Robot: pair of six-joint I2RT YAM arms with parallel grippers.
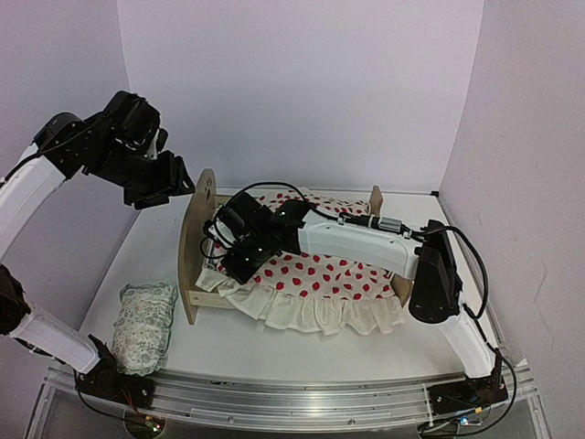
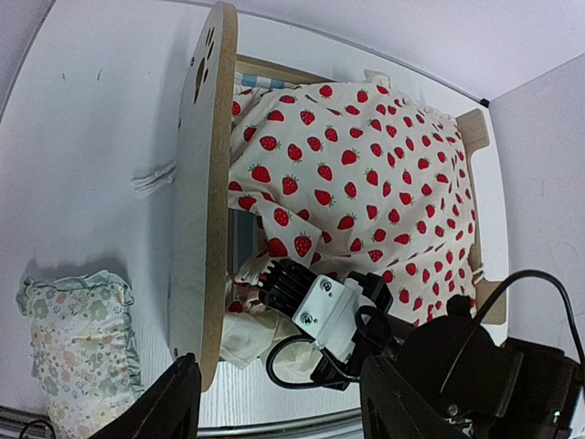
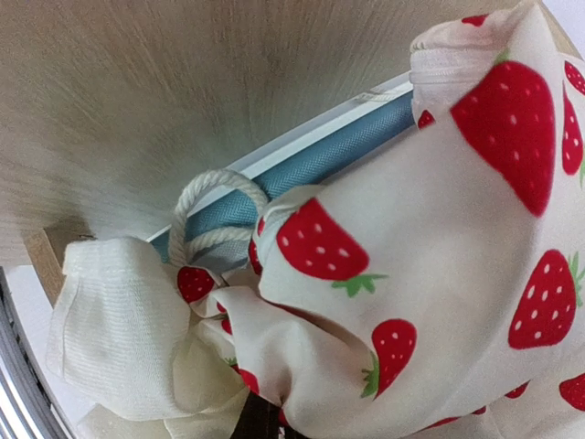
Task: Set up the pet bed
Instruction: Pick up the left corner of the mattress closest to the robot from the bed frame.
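Note:
The pet bed (image 1: 199,242) stands mid-table, its paw-print headboard (image 2: 203,183) on the left and its footboard (image 1: 376,199) at the far right. A cream blanket (image 1: 320,274) with a red strawberry print covers it, ruffle hanging over the near side. A strip of blue mattress (image 2: 243,245) shows beside the headboard. My right gripper (image 1: 227,265) is low at the near headboard corner, shut on a bunched fold of blanket (image 3: 302,366); its dark fingertips (image 3: 260,422) barely show. My left gripper (image 1: 169,187) hovers high, left of the headboard, open with nothing between its fingers (image 2: 174,402).
A pale floral pillow (image 1: 144,325) lies on the table left of the bed, near the front edge. A white rope loop (image 3: 206,197) sits against the mattress edge by the headboard. White walls close in the back and sides. A metal rail (image 1: 292,395) runs along the front.

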